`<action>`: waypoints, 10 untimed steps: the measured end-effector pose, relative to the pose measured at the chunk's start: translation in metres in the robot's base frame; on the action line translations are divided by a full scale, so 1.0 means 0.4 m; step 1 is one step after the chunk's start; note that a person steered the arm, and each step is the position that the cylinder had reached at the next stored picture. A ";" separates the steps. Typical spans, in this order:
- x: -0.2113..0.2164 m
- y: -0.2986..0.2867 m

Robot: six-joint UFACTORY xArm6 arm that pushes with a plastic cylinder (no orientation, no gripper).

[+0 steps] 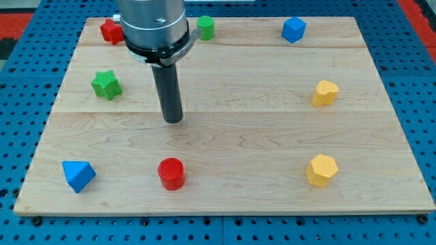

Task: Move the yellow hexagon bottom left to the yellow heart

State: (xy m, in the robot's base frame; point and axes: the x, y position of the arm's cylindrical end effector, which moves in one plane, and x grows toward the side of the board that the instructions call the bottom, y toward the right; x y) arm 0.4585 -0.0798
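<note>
The yellow hexagon (321, 170) lies near the board's bottom right. The yellow heart (325, 92) lies above it at the view's right, well apart from it. My tip (173, 120) rests on the board left of centre, far to the left of both yellow blocks and touching no block. The red cylinder (171, 173) is the closest block, just below the tip.
A blue triangular block (78, 175) lies at the bottom left. A green star (106, 84) lies at the left. A red block (111, 31) and a green block (205, 27) flank the arm at the top. A blue block (293, 29) lies at the top right.
</note>
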 end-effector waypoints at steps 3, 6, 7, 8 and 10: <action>0.001 0.006; 0.105 0.264; 0.287 0.285; 0.386 0.429; 0.186 0.655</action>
State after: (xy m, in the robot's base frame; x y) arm 0.5331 0.1821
